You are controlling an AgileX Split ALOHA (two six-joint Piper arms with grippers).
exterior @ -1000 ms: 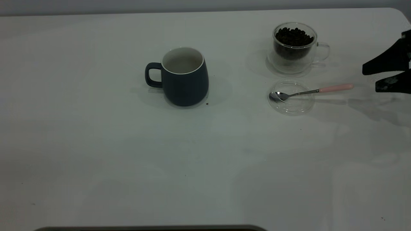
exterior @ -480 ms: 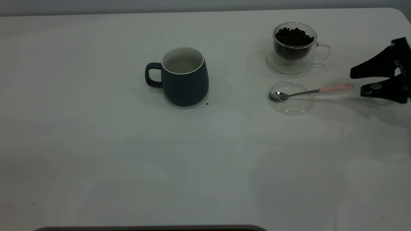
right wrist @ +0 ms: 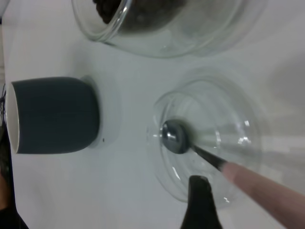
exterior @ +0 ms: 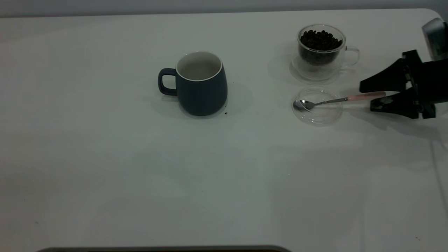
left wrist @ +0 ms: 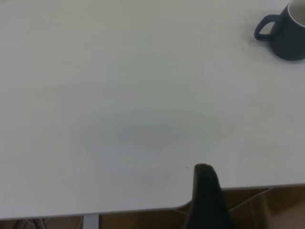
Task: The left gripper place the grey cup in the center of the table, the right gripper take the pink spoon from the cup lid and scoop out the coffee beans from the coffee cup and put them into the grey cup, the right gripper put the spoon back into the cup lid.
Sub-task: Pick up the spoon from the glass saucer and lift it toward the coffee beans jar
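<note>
Spoon pickup in hand: I have the right gripper (exterior: 367, 95) at the pink spoon (exterior: 337, 99), fingers spread wide astride the handle tip, pinching nothing yet. Next I need to close squarely on the handle. Bowl lies in the cup lid (exterior: 323, 117). Behind it, the coffee cup (exterior: 320, 52) full of coffee beans (exterior: 320, 39). Grey cup (exterior: 199, 84) sits mid-table. Left gripper parked off the table's edge, state unclear.
</note>
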